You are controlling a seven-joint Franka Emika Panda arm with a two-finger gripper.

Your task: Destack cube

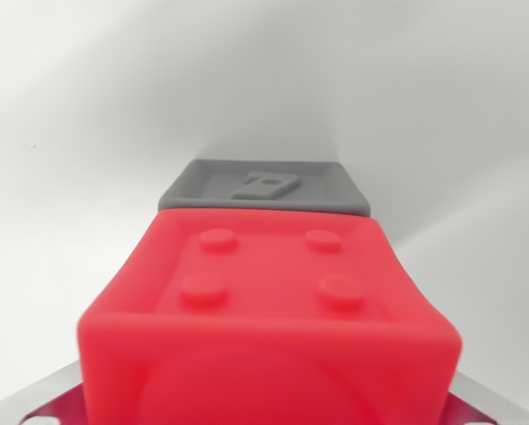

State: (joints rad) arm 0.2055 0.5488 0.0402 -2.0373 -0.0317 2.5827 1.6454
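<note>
The lower middle of your wrist view is filled by the red cube (269, 301), which sits very close to the lens and looks soft at its near edge. Its upper face has a recessed panel with four round studs, two nearer and two farther. Beyond it, touching its far edge as seen here, lies the grey cube (264, 188), whose top has a raised rim and a small embossed shape in the middle. You cannot read that shape as a letter or a brand; it is too small and blurred. No other writing shows on either cube.

Of the gripper (266, 409) you see only slivers of pale metal at the bottom corners, one at the wrist view's left and one at the wrist view's right, flanking the red cube. The fingertips are hidden behind the cube, so you cannot tell whether the jaws are spread or pinching it, nor whether they touch its sides.

You also cannot tell whether the red cube rests on the grey one or merely stands in front of it.

The surface (79, 133) is plain white and matte, with soft shadows fanning out behind the cubes. Nothing of the room shows beyond it.
</note>
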